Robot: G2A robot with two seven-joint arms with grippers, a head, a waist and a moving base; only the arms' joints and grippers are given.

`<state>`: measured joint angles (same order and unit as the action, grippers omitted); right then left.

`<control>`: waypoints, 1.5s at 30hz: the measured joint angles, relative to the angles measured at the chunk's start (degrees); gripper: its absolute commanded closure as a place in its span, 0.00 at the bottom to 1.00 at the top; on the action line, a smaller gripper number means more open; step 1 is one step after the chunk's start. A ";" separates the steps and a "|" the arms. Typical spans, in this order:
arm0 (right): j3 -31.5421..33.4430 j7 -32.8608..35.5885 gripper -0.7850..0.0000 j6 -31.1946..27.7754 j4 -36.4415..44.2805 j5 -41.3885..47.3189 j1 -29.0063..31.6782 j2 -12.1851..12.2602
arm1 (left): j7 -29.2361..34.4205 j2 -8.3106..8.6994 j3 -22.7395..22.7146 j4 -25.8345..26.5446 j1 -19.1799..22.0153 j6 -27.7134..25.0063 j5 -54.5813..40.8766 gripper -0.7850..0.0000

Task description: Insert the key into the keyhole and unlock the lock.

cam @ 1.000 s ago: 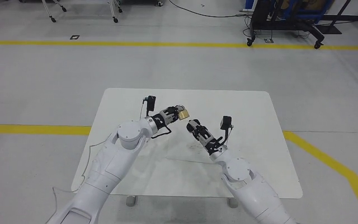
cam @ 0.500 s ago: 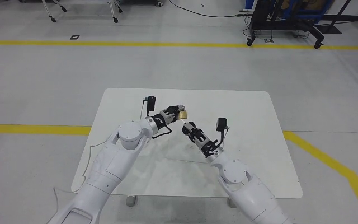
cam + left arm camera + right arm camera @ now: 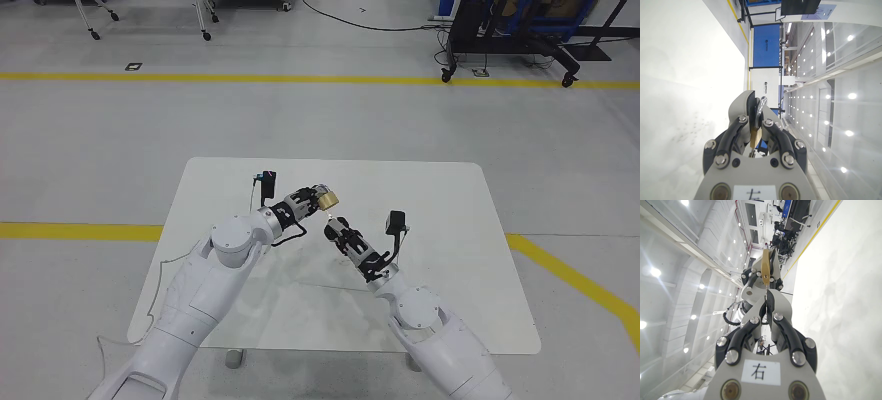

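Gold lock (image 3: 327, 202), silver shackle (image 3: 760, 109), silver key (image 3: 765, 291); plain white counter (image 3: 450, 200); grey floor (image 3: 300, 120) with yellow stripes (image 3: 300, 77).

White table (image 3: 450, 200), rounded corners, on grey floor (image 3: 300, 120); faint dark scuff marks (image 3: 694, 126) on top.

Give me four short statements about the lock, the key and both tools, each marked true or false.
1. The left tool is shut on the padlock. True.
2. The key lies loose on the table. False: the right tool grips it.
3. The padlock has a brass body and a silver shackle. True.
4. The tools are at opposite ends of the table. False: they are close together over its middle, with the key pointed at the padlock.
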<state>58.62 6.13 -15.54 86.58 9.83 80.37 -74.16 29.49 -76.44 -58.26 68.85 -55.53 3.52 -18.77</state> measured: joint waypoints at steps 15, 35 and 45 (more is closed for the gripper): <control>0.38 -2.10 1.00 0.79 -1.11 0.29 -0.60 -0.88 | -0.19 -0.26 -0.58 0.22 -0.30 -0.43 0.43 1.00; 1.89 2.49 1.00 0.77 -0.97 -2.26 -0.12 -1.02 | 0.53 -0.32 -1.14 0.20 -0.22 -0.67 3.26 1.00; 3.21 4.79 1.00 0.49 -0.07 -2.99 0.60 -0.82 | 1.39 -0.34 -1.30 0.35 -0.36 -0.85 4.19 1.00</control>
<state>61.83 10.91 -15.05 86.52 6.84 80.97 -74.98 30.89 -76.78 -59.56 69.20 -55.89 2.67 -14.58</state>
